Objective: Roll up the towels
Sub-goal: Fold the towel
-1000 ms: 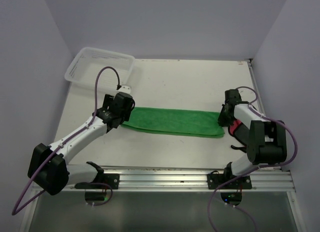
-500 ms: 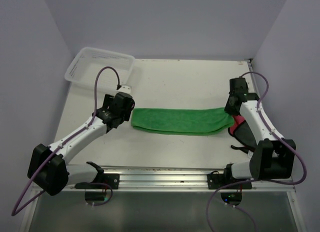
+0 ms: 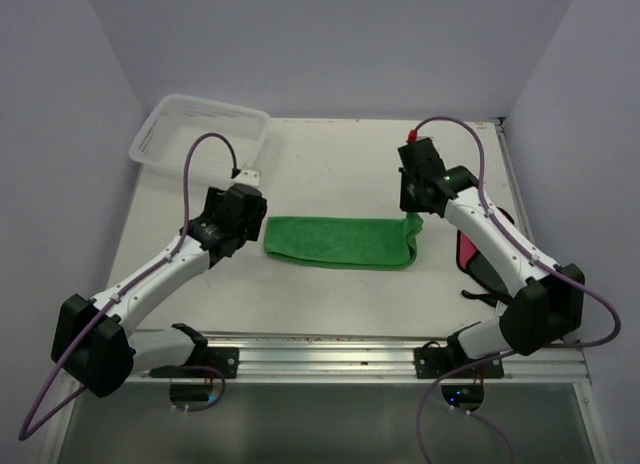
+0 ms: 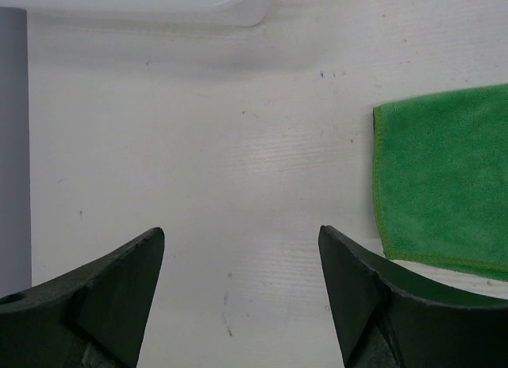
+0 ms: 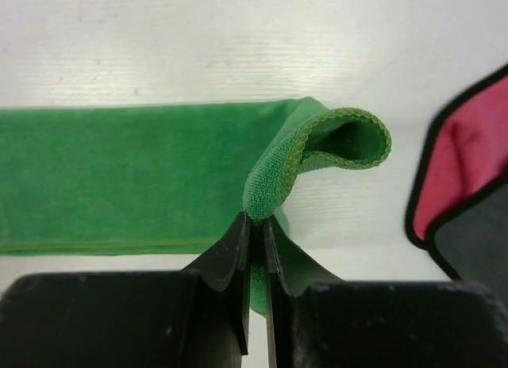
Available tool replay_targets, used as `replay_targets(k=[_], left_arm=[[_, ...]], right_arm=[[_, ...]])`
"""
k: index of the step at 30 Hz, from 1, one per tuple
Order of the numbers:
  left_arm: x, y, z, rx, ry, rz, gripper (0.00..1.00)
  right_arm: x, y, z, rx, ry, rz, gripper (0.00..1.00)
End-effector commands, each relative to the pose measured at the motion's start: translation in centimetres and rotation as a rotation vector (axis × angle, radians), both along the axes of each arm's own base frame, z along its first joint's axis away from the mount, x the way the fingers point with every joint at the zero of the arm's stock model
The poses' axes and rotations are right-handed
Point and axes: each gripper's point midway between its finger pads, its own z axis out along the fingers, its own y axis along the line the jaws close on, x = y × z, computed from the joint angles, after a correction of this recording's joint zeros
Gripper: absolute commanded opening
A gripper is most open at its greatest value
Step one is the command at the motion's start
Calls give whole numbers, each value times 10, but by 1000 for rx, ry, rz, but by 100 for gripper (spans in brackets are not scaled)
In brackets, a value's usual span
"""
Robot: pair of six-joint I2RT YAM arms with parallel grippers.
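Note:
A bright green towel [image 3: 335, 241] lies as a long folded strip across the middle of the table. Its right end is lifted and curled back over itself. My right gripper [image 5: 256, 221] is shut on that lifted end of the green towel [image 5: 119, 178], the cloth pinched between the fingers. A red towel [image 3: 468, 252] with a dark grey underside lies at the right, partly under my right arm, and also shows in the right wrist view [image 5: 460, 158]. My left gripper [image 4: 240, 235] stands open over bare table, just left of the green towel's left end [image 4: 444, 178].
A white mesh basket [image 3: 198, 134] stands at the back left corner, and its rim [image 4: 159, 3] shows at the top of the left wrist view. Walls close in on the left, back and right. The rail with the arm bases [image 3: 330, 349] runs along the near edge.
My right gripper has carried the green towel's right end up and to the left, folding it back. The strip now looks shorter. The left arm has barely moved.

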Motion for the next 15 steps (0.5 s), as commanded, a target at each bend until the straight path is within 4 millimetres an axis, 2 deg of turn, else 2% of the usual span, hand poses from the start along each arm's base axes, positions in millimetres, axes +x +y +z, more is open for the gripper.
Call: replay_targets(k=[1,5,7,9,10,12,13,15], left_arm=[[5,-3,15,-42,-67,10,83],[5,-2,19,-49,-82,19,83],[4,-1,23,-53,-97,26,83],[4,1,25,-55,-106,31,83],[3,1,27,-60,-115,33,83],[3,2,29,-59,-121,37,83],[3,3,29,-62,-125,40,83],[2,3,30,-64,-129,40,83]], right_arm=[[5,31,3,20,13,20,0],[10,66,-1,18,37,59,0],[11,89,6,12,28,97,0],[10,114,-3,10,51,134,0],[14,126,4,29,35,147,0],[12,150,-7,32,59,181,0],[15,162,1,50,42,192,0],[13,183,-11,41,71,219,0]])
